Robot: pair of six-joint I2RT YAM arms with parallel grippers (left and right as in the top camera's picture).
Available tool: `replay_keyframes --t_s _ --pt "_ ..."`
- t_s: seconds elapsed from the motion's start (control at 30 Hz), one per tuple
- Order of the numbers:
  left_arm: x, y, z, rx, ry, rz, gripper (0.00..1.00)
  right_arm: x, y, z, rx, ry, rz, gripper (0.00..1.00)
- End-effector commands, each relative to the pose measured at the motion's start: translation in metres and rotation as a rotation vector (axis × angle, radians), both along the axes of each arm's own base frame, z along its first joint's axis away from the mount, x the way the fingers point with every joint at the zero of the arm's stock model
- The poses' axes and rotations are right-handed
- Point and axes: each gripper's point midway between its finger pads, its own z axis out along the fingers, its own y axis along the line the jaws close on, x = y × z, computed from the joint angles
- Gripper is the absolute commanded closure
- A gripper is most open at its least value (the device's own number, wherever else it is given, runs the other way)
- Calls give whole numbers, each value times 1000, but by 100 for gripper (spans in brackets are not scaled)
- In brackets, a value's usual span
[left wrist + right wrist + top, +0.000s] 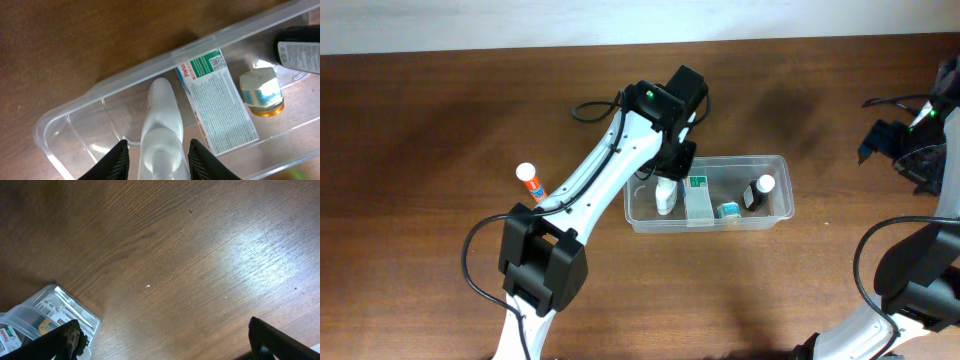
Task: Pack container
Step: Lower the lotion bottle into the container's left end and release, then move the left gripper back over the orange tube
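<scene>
The clear container (720, 160) sits at mid-table and also shows in the left wrist view (150, 62). Inside it are a white bottle (665, 196), a green-and-white box (697, 196), a small jar (728, 210) and a dark bottle with a white cap (757, 190). My left gripper (671, 165) hangs over the container's left end. In the left wrist view its fingers (160, 161) are open on both sides of the white bottle (162, 115), with small gaps. My right gripper (165, 340) is wide open and empty above bare table at the far right (892, 140).
A tube with a white cap and orange label (531, 183) lies on the table left of the container, beside my left arm. The box (220, 105), jar (262, 92) and dark bottle (300, 50) fill the container's middle and right. The container's corner (75, 311) shows in the right wrist view.
</scene>
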Motion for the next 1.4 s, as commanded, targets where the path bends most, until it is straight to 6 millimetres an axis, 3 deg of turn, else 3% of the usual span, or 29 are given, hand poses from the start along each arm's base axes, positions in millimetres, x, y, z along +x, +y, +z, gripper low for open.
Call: replay_keyframes --t_s 0.0,0.1,0.2,0.27,0.37,0.4,0.43,0.47,0.67,0.8,1.03,1.2,1.37 --pt "8 -4 0 -4 -21 -32 51 0 -1 0 -2 -1 -3 2" --pt "20 -4 21 -33 -74 -44 43 0 -1 0 -2 -2 -4 2" --pt "45 7 71 -73 -188 3 41 0 -1 0 -2 -2 -4 2" --pt "55 21 102 -104 -243 37 31 0 -1 0 -2 -1 -4 2" --pt "64 64 134 -75 -289 121 23 0 -1 0 -2 -1 -4 2" --pt "64 83 138 -46 -287 155 18 0 -1 0 -2 -2 -4 1" --pt "63 107 141 -1 -275 197 4 0 -1 0 -2 -2 -4 2" --pt "63 125 142 26 -267 235 1 0 -1 0 -2 -2 -4 2" --pt "80 192 137 -4 -222 387 1 0 -1 0 -2 -2 -4 2" --pt "75 223 111 23 -119 450 0 0 -1 0 -2 -2 -4 2" --pt "18 248 60 151 123 451 1 0 -1 0 -2 -1 -4 2" --pt "5 250 38 149 209 458 1 0 -1 0 -2 -2 -4 2" --pt "7 256 17 151 223 474 1 0 -1 0 -2 -2 -4 1"
